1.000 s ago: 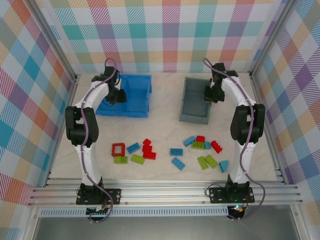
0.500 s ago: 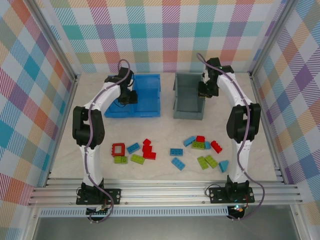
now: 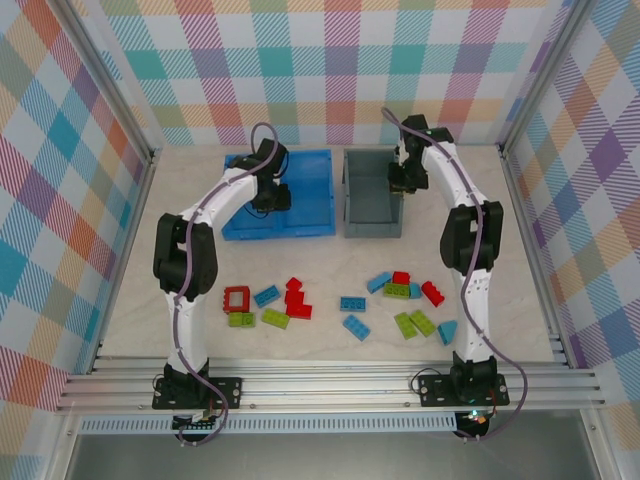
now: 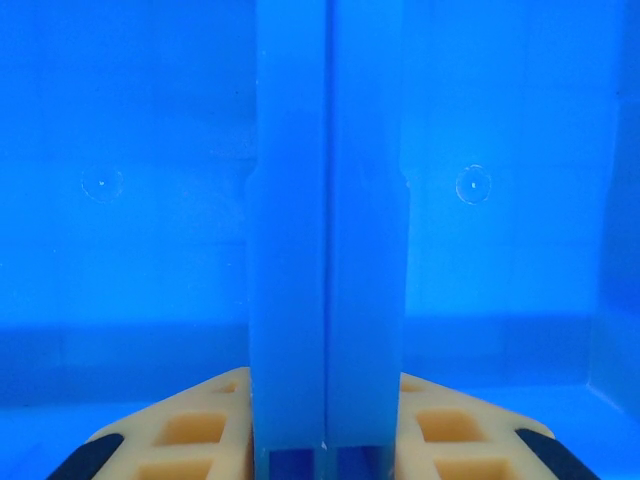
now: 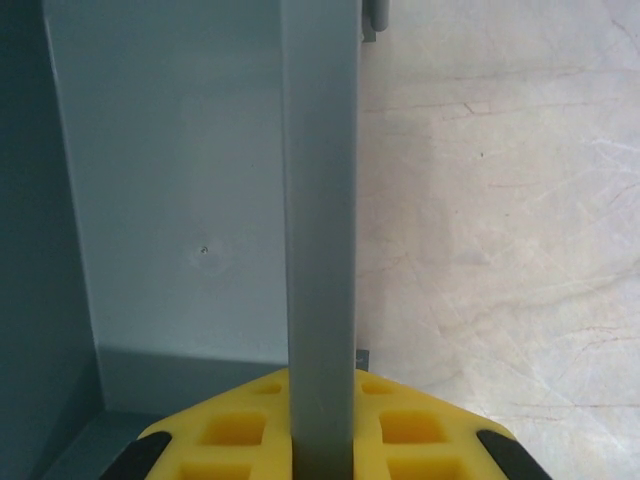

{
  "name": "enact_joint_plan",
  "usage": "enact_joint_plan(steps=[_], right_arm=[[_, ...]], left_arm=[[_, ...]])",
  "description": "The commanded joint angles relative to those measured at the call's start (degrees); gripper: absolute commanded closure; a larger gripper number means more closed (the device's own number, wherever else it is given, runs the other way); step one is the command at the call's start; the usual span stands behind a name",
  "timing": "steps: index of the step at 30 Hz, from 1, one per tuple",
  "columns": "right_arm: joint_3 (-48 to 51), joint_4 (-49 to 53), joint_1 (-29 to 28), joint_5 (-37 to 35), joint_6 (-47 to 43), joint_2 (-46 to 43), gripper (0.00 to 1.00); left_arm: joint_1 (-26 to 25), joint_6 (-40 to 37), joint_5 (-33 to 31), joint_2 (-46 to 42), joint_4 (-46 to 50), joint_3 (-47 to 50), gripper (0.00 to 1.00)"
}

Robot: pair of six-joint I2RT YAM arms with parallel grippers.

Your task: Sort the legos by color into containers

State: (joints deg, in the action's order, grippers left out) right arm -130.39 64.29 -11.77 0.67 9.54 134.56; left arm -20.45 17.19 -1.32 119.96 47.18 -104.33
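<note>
Where the table [image 3: 330, 262] meets the far wall, two containers stand side by side, just apart and both upright.

- Blue bin [image 3: 305, 190]: left of the pair, two compartments split by a central divider [image 4: 327, 250].
- Grey bin [image 3: 368, 200]: right of the pair, one compartment.
- Left pincer [image 3: 268, 197]: reaches down into the blue bin and is closed on its divider. The wrist view has an orange finger [image 4: 180, 435] pressed to each face of that partition.
- Right pincer [image 3: 400, 180]: closed on the grey bin's right-hand wall [image 5: 320, 150]. One yellow finger [image 5: 235, 430] sits inside the bin and the other outside, over bare table.
- Legos, all loose on the near half of the table, well apart from both bins:
  - Left group: red hollow frame [image 3: 237, 298], with a blue brick [image 3: 266, 295] just beside it; a cluster of red bricks [image 3: 296, 298]; two green bricks [image 3: 241, 320] and [image 3: 275, 318] along the near side.
  - Middle: two blue bricks [image 3: 352, 303] and [image 3: 356, 327], close together.
  - Right group: blue piece [image 3: 379, 282], small red brick [image 3: 401, 277], green brick [image 3: 397, 291] and a longer red brick [image 3: 433, 293] in a far row. Nearer the arms lie a pair of green bricks [image 3: 413, 323] and a blue wedge [image 3: 447, 331].
</note>
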Motion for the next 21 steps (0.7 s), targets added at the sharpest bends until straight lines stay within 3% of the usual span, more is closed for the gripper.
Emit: enact_joint_plan(steps=[1, 15, 21], right_arm=[[-2.8, 2.0, -1.1, 0.3, -0.2, 1.4, 0.93], [-7.9, 3.6, -2.6, 0.9, -0.5, 4.5, 0.93], [-7.2, 4.3, -2.9, 0.9, -0.6, 4.1, 0.9]], left_arm=[[-1.4, 3.3, 3.0, -2.8, -2.8, 1.2, 0.91], [-2.3, 3.1, 2.5, -3.5, -3.4, 2.6, 0.9], [-2.3, 3.4, 2.5, -3.1, -3.7, 2.4, 0.85]])
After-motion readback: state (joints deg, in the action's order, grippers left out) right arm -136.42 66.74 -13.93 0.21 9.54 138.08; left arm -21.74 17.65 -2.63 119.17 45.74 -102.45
